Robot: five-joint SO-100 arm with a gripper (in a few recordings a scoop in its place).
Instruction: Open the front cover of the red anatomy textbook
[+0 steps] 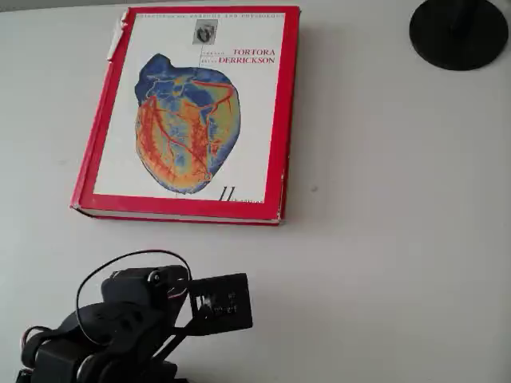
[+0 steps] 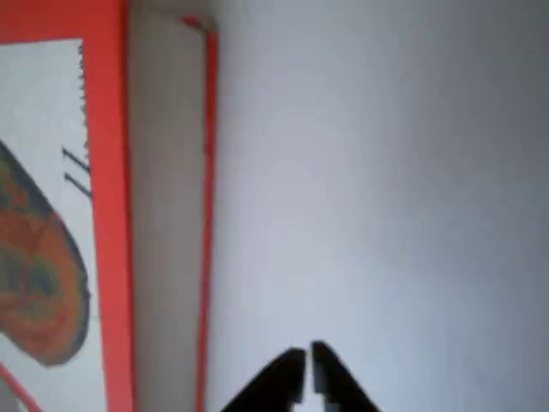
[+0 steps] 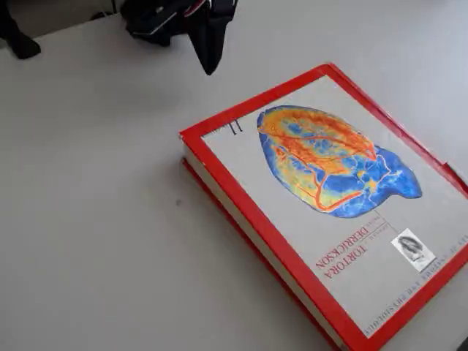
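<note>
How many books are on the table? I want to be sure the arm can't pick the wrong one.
1: the red anatomy textbook lies closed and flat on the table, at upper left in the overhead view, beyond the arm.

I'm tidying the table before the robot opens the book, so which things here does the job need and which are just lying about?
Needed: red anatomy textbook, lying closed; its front cover; the gripper, shut, off the book.
Lying about: black round base at the table's corner.
</note>
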